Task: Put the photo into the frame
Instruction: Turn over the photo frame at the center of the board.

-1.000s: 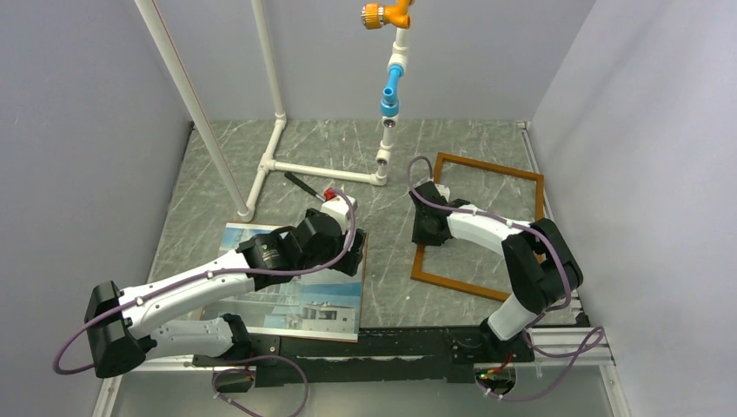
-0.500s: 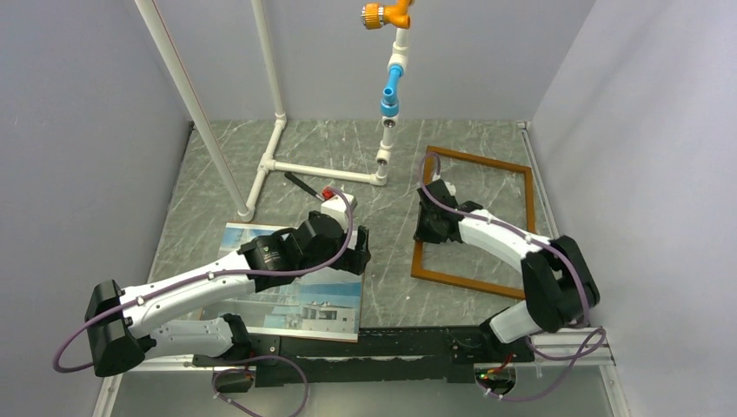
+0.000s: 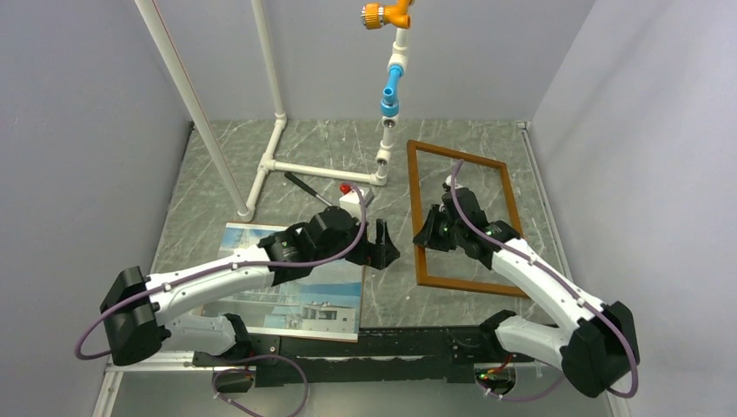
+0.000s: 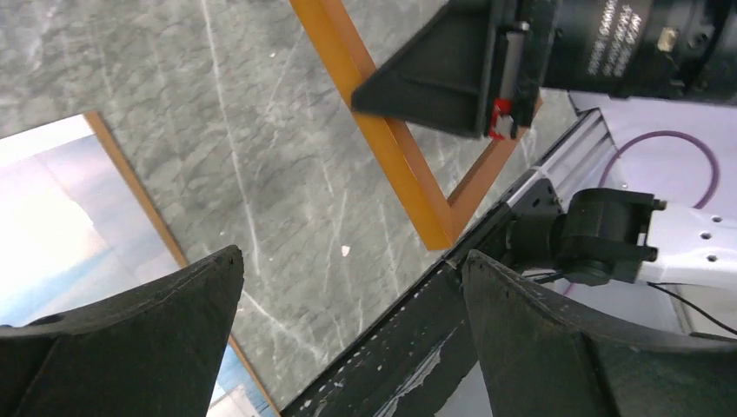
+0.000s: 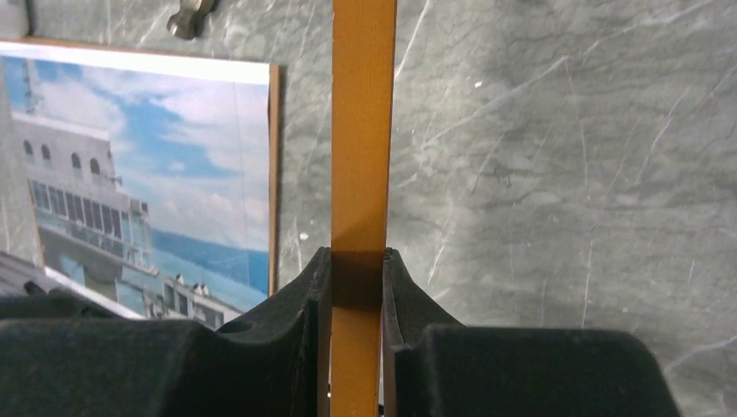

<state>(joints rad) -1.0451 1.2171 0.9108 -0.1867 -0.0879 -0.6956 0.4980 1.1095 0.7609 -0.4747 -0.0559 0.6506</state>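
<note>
Photo [image 3: 326, 306] flat at near left of the table [image 3: 365, 156], much of it hidden under the left arm, brown board edge [image 5: 274, 174] showing alongside. Frame [image 3: 469, 287] to its right, left rail pinched in the nearly closed right gripper [image 5: 356, 259]. Left gripper [image 3: 382, 248] spread wide, holding nothing, above the table between the two. White pipe stand [image 3: 323, 172] behind.

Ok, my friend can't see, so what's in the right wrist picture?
The right tool pinches a rail of the orange-brown frame. Beside it lies the photo of a white building and blue sky, on the grey marbled table.
</note>
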